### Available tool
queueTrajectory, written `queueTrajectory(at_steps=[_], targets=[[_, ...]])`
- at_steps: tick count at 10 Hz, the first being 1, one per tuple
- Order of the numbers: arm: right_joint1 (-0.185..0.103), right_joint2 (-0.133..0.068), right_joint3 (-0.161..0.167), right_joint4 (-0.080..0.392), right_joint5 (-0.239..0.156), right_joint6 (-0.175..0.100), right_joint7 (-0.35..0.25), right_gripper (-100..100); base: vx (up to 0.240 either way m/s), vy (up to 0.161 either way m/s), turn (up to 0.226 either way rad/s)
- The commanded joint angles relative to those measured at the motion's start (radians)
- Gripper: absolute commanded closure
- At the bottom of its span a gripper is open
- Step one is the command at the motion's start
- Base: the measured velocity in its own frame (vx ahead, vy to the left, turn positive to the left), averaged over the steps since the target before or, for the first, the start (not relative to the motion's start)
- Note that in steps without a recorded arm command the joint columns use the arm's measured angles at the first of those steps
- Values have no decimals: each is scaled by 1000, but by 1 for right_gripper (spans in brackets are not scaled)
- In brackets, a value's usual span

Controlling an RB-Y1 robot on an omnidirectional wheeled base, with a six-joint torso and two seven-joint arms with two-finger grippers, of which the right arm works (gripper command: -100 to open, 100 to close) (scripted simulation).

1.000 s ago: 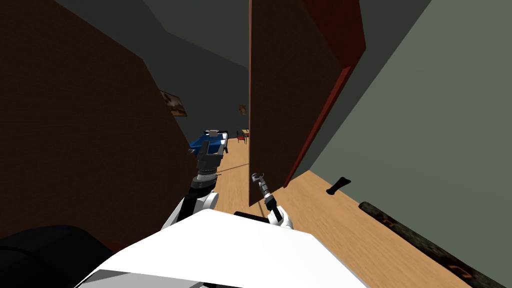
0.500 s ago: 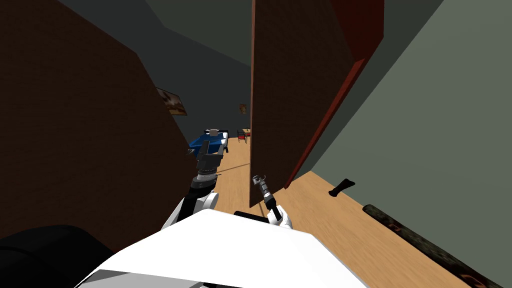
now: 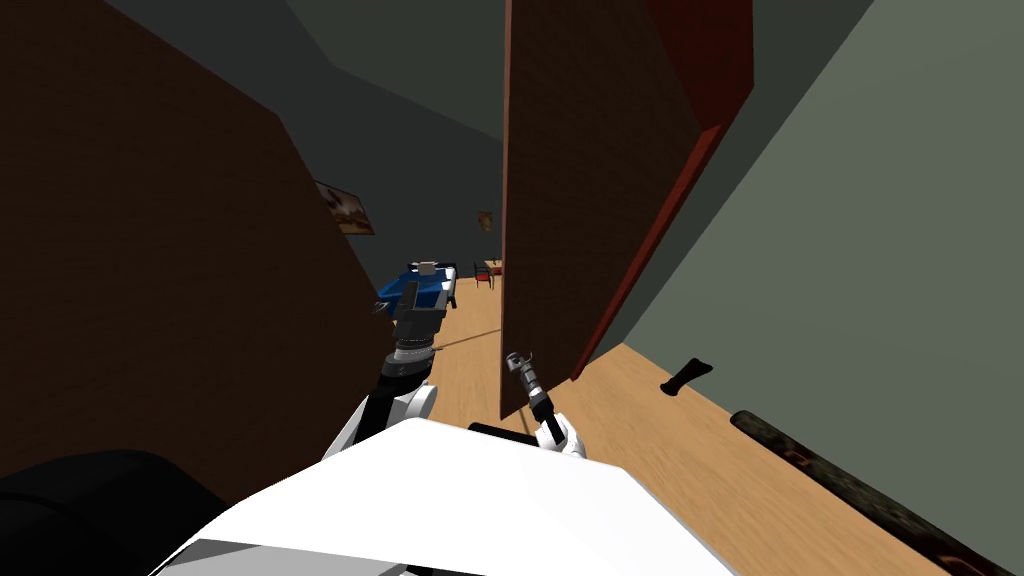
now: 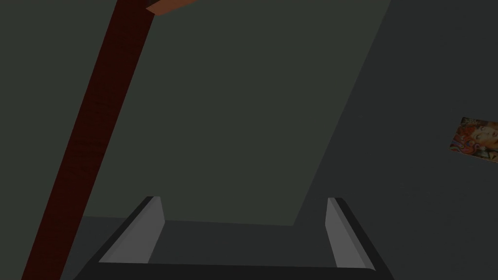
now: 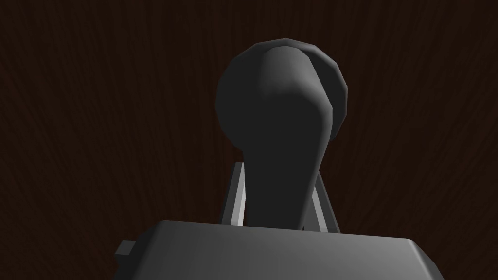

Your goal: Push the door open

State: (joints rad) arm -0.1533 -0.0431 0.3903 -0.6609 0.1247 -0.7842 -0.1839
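Both tools logged: my right tool (image 5: pixel 279 197) pinches dark handle (image 5: pixel 282 112) on brown door (image 5: pixel 97 121) (left tool (image 4: pixel 243 211) spread).

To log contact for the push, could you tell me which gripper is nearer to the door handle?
Right. The right gripper has its jaws shut on the dark handle on the door. The left gripper is apart, jaws open, left of the door's edge.

Both wrist pictures are dim. In the head view the floor (image 3: pixel 650 440) is lit brightest, while the door (image 3: pixel 590 200) is kept almost black-brown. The walls (image 3: pixel 880 250) are splayed toward the corners by the wide lens. In the right wrist view the handle (image 5: pixel 284 121) is shaded only faintly grey.
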Motion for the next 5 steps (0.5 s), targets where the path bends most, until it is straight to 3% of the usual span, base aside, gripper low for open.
queueTrajectory(at_steps=[1,5], targets=[[-13,-6,-20,0,-9,-6,6,100,152,135,-41],[-13,-16,-64,6,-27,-7,28,100,152,136,-33]])
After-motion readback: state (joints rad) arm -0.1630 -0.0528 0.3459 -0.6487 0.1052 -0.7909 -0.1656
